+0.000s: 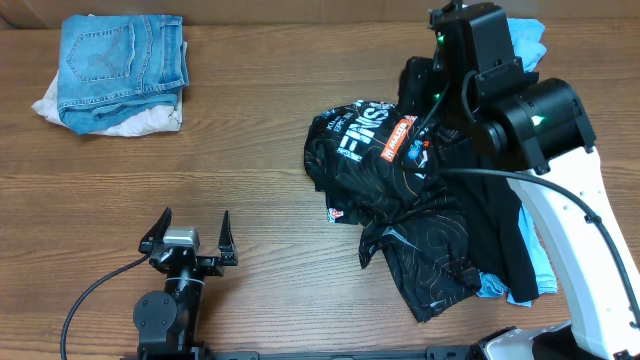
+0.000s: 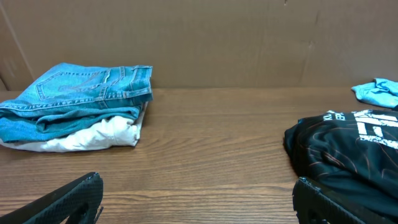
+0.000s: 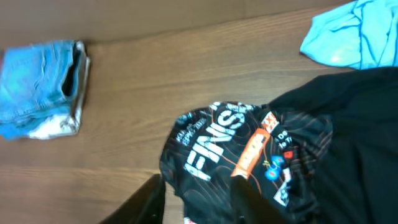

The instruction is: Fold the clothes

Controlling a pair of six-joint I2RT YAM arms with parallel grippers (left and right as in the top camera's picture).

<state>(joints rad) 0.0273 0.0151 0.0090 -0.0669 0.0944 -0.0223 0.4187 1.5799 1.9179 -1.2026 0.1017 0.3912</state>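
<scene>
Our left arm [image 1: 165, 312] is black, with a silver block [image 1: 182, 238], two pointed black fingers [image 1: 225, 235] and a thin black cable [image 1: 98, 286]. Our right arm [image 1: 590, 250] is white with fat black round joints and small green lights [image 1: 541, 120].

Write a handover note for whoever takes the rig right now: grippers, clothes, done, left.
Left gripper: open, empty, low over the table, near-left.
Right gripper: jaws parted high above the black jersey; no grip evident.
Clothes: jersey crumpled on a pile with plain black pieces and a light blue garment, right side.
Done: jeans folded on a white garment, far left.
Left: jersey and the rest of the pile.
</scene>
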